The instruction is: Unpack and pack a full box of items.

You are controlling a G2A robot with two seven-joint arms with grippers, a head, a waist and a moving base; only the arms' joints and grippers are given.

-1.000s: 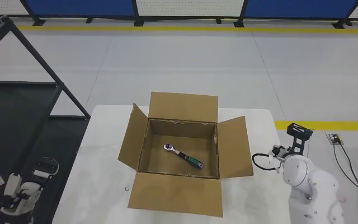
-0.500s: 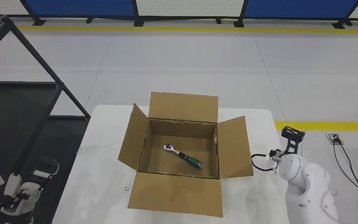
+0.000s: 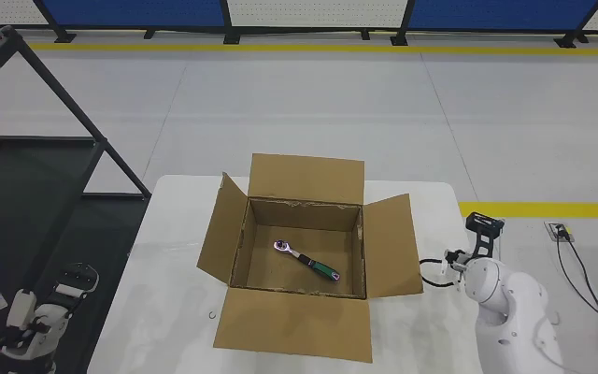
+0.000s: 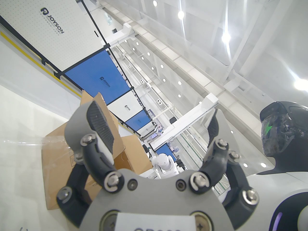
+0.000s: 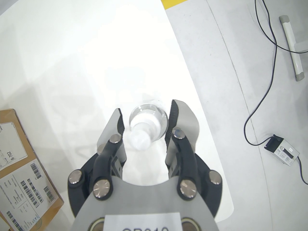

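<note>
An open cardboard box (image 3: 304,178) stands in the middle of the white table (image 3: 177,280), all four flaps folded outward. Inside it, on the bottom, lies a ratchet wrench (image 3: 306,260), with its metal head toward 10 o'clock and its green-and-black handle toward 4 o'clock.

From above, the right arm (image 3: 500,290) is at about 3 to 4 o'clock from the box, at the table's right edge. In the right wrist view the right hand (image 5: 146,111) points down at a slant over a clear bottle (image 5: 148,117) with a white cap. The bottle stands upright on the table between the two fingers. The hand is released, its fingers spread a little wider than the bottle. One pad (image 5: 172,118) lies close against the bottle's side and the other stands off with a slim gap. Seen from this angle, it is hard to say whether the near pad really touches the plastic. The bottle is well apart from the box, close to the table's curved right edge, with the grey floor and a black cable (image 5: 262,37) beyond.

The left hand (image 4: 155,111) is tipped up toward the ceiling lights. Its fingers are wide apart and it grips nothing. The box shows past one finger (image 4: 98,123).
</note>
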